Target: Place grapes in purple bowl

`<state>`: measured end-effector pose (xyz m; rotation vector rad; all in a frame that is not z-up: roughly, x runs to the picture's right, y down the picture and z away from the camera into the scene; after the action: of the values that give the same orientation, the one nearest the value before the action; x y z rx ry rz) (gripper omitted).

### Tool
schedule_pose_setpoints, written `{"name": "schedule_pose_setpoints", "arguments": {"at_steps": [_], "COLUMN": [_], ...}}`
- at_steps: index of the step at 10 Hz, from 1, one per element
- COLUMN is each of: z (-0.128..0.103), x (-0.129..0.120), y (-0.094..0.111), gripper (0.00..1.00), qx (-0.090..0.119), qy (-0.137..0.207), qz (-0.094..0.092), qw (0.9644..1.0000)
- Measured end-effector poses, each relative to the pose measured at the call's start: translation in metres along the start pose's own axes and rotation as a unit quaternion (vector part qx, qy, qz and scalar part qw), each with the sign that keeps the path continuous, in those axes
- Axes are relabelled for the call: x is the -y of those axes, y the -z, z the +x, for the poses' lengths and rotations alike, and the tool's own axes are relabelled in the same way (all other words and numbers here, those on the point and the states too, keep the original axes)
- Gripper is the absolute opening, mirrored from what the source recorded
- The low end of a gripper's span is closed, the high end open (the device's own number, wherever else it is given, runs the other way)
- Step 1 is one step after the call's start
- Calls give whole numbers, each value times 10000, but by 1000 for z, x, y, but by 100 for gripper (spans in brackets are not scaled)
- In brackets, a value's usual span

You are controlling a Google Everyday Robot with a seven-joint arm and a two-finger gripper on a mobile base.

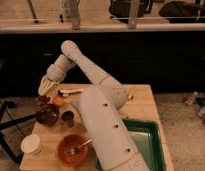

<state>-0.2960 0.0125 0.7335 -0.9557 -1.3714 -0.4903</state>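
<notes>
The hand (pixel 44 86), fingers together and empty, hovers above the bench's (pixel 138 107) left end, placed to descend on the grapes (pixel 43 102) lying just behind the purple bowl (pixel 47 114).

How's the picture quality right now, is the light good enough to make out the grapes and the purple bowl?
Camera view: soft and blurred all over, dim background, warm light on the table. The gripper hangs above the table's left end, shut. The grapes and purple bowl merge into one dark patch, edges hard to separate. The arm is bright, near washed out.
</notes>
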Motion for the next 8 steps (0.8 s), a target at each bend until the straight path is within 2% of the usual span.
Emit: {"name": "schedule_pose_setpoints", "arguments": {"at_steps": [2, 7, 8], "z": [11, 26, 28], "x": [1, -4, -5], "y": [-5, -10, -10], "gripper": [0, 0, 4], "qx": [58, 341, 399], "qy": [-62, -218, -267], "qz": [-66, -98, -94], "qw": [9999, 9991, 9988]}}
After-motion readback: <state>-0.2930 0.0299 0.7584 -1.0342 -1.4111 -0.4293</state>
